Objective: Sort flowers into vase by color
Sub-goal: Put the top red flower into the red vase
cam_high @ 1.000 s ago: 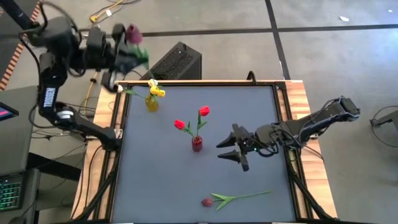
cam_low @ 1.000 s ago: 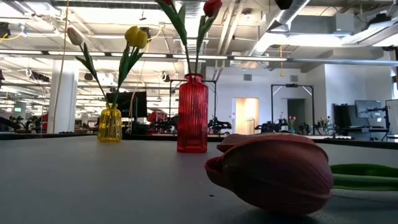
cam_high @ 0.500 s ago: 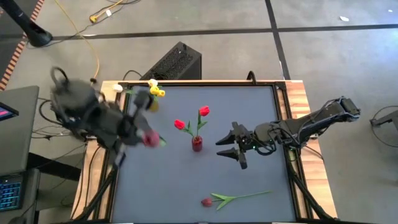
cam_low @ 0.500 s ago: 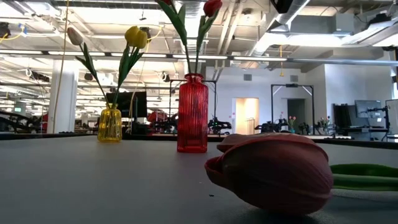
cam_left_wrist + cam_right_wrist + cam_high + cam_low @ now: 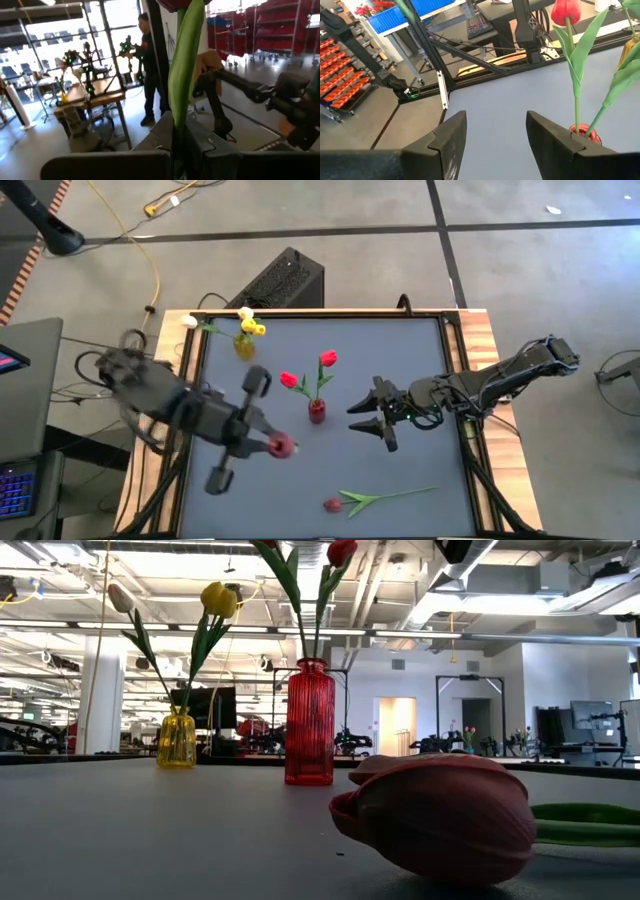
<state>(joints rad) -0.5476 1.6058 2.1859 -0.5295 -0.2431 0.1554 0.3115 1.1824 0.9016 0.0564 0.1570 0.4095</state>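
Note:
My left gripper [image 5: 268, 443] hovers over the table's left half, just left of and nearer than the red vase [image 5: 317, 412], and is shut on a dark red tulip [image 5: 282, 445]. The red vase holds two red tulips [image 5: 328, 360] by their stems. The yellow vase [image 5: 244, 346] at the far left holds yellow and white flowers. A maroon tulip [image 5: 335, 504] lies on its side near the front edge. My right gripper [image 5: 375, 420] stands open to the right of the red vase, with nothing between its fingers. My left gripper pinches the tulip's green stem and leaf [image 5: 176, 125] between its two fingers. The fingers lie level, coming from the table's left, across the stem. The tulip stands upright with its head [image 5: 175, 4] above the fingers, lifted clear of the table.
A black box [image 5: 285, 278] sits on the floor beyond the far edge. Black rails [image 5: 480, 350] frame the grey mat. Bare mat lies between the red vase and the lying tulip. A person [image 5: 149, 70] stands in the room beyond the table.
My left gripper has swung with the tulip from beyond the table's far left corner toward the near edge and the right. It now hangs over the mat close to the red vase. The tulip has stayed in the hold throughout.

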